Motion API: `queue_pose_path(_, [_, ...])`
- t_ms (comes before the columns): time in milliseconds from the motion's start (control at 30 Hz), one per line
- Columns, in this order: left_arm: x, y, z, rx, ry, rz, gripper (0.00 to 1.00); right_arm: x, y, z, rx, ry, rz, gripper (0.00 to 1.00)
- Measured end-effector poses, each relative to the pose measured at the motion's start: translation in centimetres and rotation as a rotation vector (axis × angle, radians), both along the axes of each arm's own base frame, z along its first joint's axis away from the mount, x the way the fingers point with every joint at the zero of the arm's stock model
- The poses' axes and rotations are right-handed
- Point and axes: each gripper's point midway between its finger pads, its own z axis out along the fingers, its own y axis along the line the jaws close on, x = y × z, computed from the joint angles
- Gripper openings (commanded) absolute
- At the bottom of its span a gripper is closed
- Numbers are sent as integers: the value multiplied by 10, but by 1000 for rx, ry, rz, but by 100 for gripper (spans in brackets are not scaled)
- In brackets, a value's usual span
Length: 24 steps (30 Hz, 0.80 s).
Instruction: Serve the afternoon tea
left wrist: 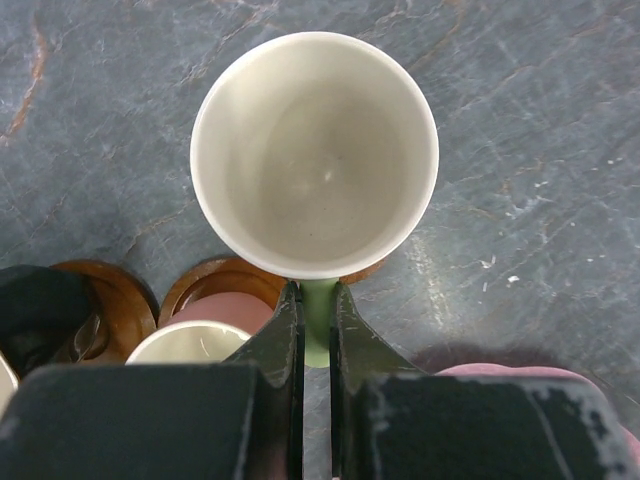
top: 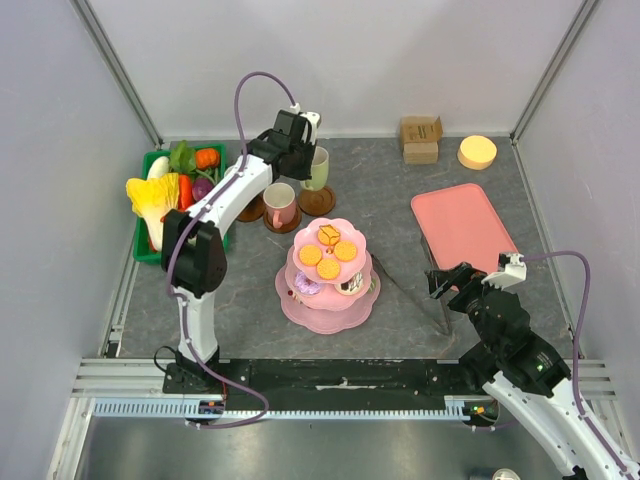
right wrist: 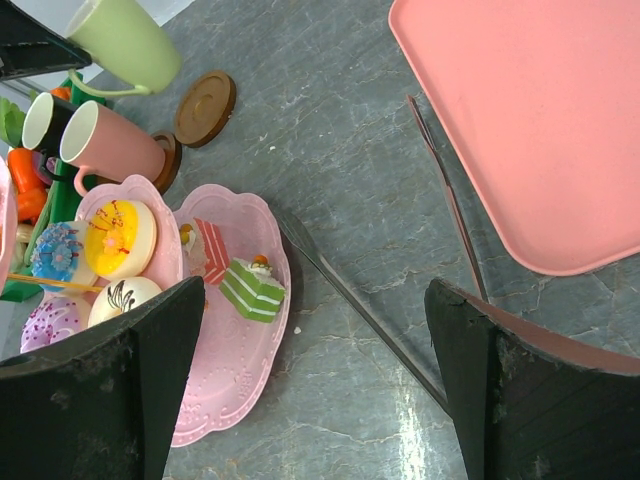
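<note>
pale mug [left wrist: 314, 150], round rim, smooth glaze

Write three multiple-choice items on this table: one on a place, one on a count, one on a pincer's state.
1. In the top view, the pink tray lies: A) left of the tiered stand B) right of it C) on top of it.
2. Orange biscuits on the stand's top: A) three B) one C) five.
3. The left pincer is: A) wide open B) shut on a biscuit C) shut on the pale mug.
Key: B, the tray lies right of the stand; A, three rounds show there; C, it clamps the mug's green handle.
</note>
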Motion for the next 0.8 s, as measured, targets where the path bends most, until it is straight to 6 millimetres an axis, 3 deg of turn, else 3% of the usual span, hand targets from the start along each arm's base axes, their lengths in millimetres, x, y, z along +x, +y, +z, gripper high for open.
queue_pose_path(133, [3, 4, -14, 29, 17, 20, 2, 0, 0, 0, 0, 0, 0, 98])
queue_pose_path(467, [-4, -7, -24, 34, 30, 42, 2, 0, 0, 0, 0, 0, 1, 98])
queue_pose_path(800, [-13, -6, -39, 17, 79, 112, 2, 0, 0, 1, 5, -6, 1, 98])
